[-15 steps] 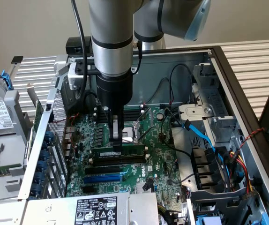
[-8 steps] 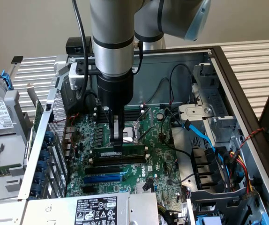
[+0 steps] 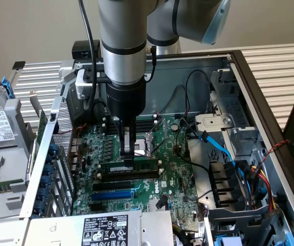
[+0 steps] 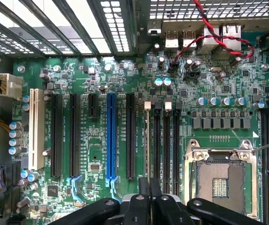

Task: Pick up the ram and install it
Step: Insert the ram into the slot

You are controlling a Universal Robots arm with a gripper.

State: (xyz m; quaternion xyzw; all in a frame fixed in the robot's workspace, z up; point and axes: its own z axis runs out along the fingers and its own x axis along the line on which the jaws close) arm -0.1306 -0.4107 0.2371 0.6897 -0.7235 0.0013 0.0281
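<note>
The ram (image 3: 143,167) is a long green stick with a white label. It stands on its long edge along a black memory slot on the motherboard (image 3: 175,174), between the slot's white end latches. My gripper (image 3: 129,155) comes straight down onto it, shut on the ram near its middle. In the wrist view the ram (image 4: 147,140) shows edge-on as a thin line running away from my gripper (image 4: 149,190), beside the other black memory slots (image 4: 167,140). How deep it sits in the slot I cannot tell.
A blue slot (image 3: 113,195) and black expansion slots lie just in front of the ram. The CPU socket (image 4: 220,176) is beside the memory slots. Blue and black cables (image 3: 216,146) and drive bays crowd the exterior view's right. The power supply (image 3: 105,229) stands in front.
</note>
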